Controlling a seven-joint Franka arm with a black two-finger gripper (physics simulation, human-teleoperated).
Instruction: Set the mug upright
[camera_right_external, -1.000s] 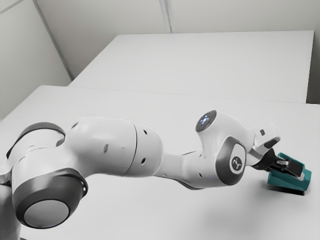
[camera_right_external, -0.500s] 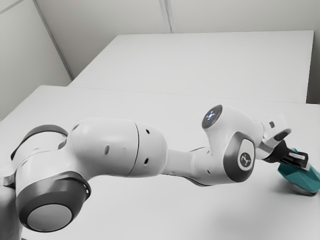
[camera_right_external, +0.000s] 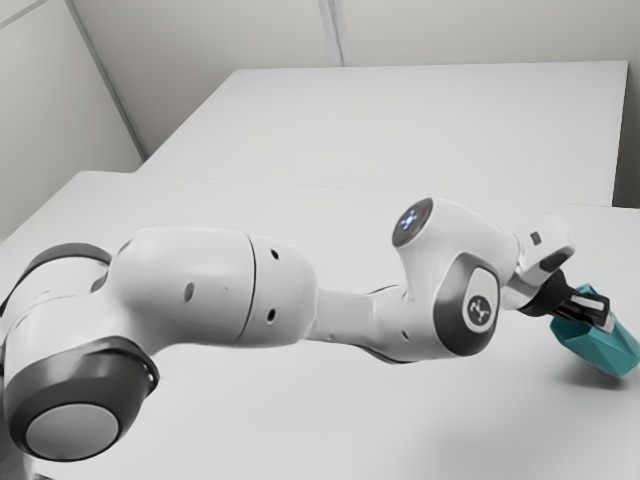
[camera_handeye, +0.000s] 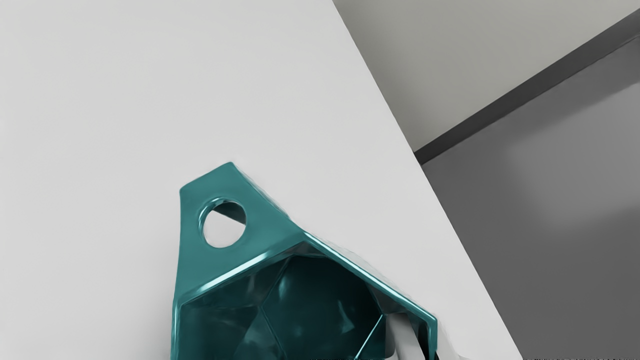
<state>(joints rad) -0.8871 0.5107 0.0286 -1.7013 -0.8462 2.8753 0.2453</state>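
In the exterior view, my hand (camera_right_external: 604, 315) has swung back a little toward the exterior view's left since half a second ago, and it has risen slightly. The teal mug (camera_right_external: 598, 342) has come along with it. A second ago the mug lay low and nearly level beneath my hand; now it slants, its mouth end up at the hand and its other end running down and away toward the exterior view's right. To me that looks like progress, with the base heading under the mouth, but the mug is clearly tilted, so it isn't upright yet. Its lower end is close to the table (camera_right_external: 300, 410), and I can't tell whether it touches.

In the wrist view, I look into the mug's open mouth. One finger (camera_handeye: 406, 337) is inside the mug by its wall, and a sliver of dark finger shows just outside the same wall. With the way the mug follows me, I take my hand to be closed on that wall, gripping the mug. The handle (camera_handeye: 192, 260) sticks out from the body, well apart from my fingers. I'd keep turning the base down until it sits flat, then let go; with such a thin hold, the mug could pivot if I press it down at a slant.
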